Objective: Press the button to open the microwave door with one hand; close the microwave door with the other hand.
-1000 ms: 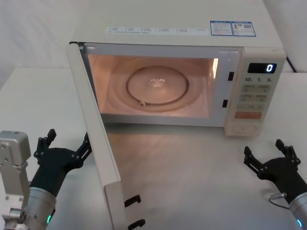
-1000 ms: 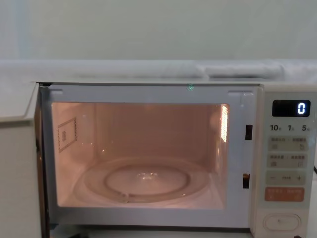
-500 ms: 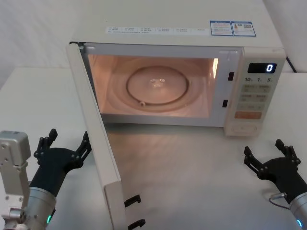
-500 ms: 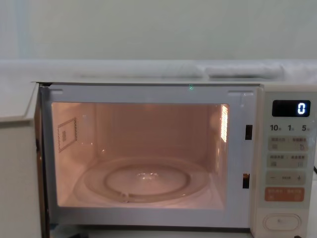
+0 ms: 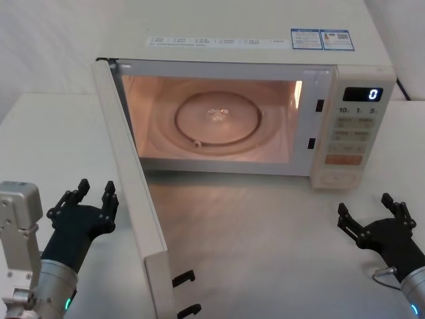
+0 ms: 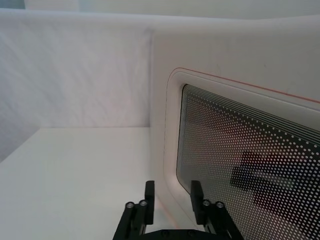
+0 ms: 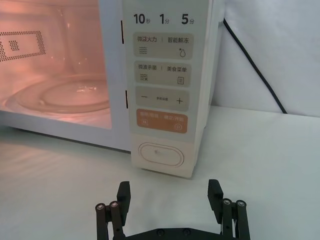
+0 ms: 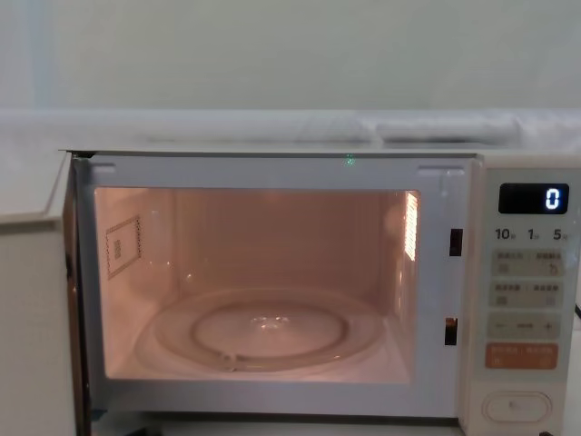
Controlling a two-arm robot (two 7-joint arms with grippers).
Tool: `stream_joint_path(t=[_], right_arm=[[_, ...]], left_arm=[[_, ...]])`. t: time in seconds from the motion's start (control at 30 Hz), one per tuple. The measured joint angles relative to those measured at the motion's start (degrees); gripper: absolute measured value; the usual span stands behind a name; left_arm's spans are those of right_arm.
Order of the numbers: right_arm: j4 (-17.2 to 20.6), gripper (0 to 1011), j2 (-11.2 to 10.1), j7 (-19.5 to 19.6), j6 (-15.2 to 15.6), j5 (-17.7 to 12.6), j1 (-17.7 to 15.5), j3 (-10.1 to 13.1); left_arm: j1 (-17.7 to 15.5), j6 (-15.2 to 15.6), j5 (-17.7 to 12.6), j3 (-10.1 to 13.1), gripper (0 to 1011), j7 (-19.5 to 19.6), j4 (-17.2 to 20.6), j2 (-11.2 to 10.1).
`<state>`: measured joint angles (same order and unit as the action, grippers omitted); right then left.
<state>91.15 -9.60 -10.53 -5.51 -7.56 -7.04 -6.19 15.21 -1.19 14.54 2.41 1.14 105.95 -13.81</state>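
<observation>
Microwave door open, button unpressed, both grippers low on the table.

The microwave door swings wide toward the robot, hinged at the left, its dotted dark window rimmed in orange. The cream pill-shaped button sits lowest on the panel. The left gripper hovers beside the door's outer face, fingers narrowly parted; the right gripper, fingers spread, faces the button from well apart.

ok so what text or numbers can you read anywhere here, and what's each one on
"0": black display at the top of the control panel.
"10", "1", "5": top row of panel keys, each with a small unit mark.
"−" and "+": wide beige key.
Chinese labels on the beige keys: "微波火力", "智能解冻", "微波杀菌", "美食菜单"; and on the orange button, fainter: roughly "暂停/取消", "确定/开始".
Stickers on the microwave top: too small to read.
</observation>
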Motion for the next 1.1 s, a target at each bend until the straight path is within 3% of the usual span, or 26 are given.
stream_joint_path(t=[0.03, 0.17, 0.53, 1.1], right_arm=[[0.0, 1002, 0.0, 0.0, 0.0, 0.0, 0.0, 0.0], [0.0, 1002, 0.0, 0.0, 0.0, 0.0, 0.0, 0.0], [0.0, 1002, 0.0, 0.0, 0.0, 0.0, 0.0, 0.0], [0.0, 1002, 0.0, 0.0, 0.0, 0.0, 0.0, 0.0]], left_arm=[[0.0, 0.0, 0.0, 0.0, 451, 0.0, 0.0, 0.0], [0.0, 0.0, 0.0, 0.0, 368, 0.0, 0.0, 0.0], [0.0, 0.0, 0.0, 0.0, 3, 0.0, 0.0, 0.0], [0.3, 0.0, -0.1, -0.6, 0, 0.8, 0.3, 0.3]])
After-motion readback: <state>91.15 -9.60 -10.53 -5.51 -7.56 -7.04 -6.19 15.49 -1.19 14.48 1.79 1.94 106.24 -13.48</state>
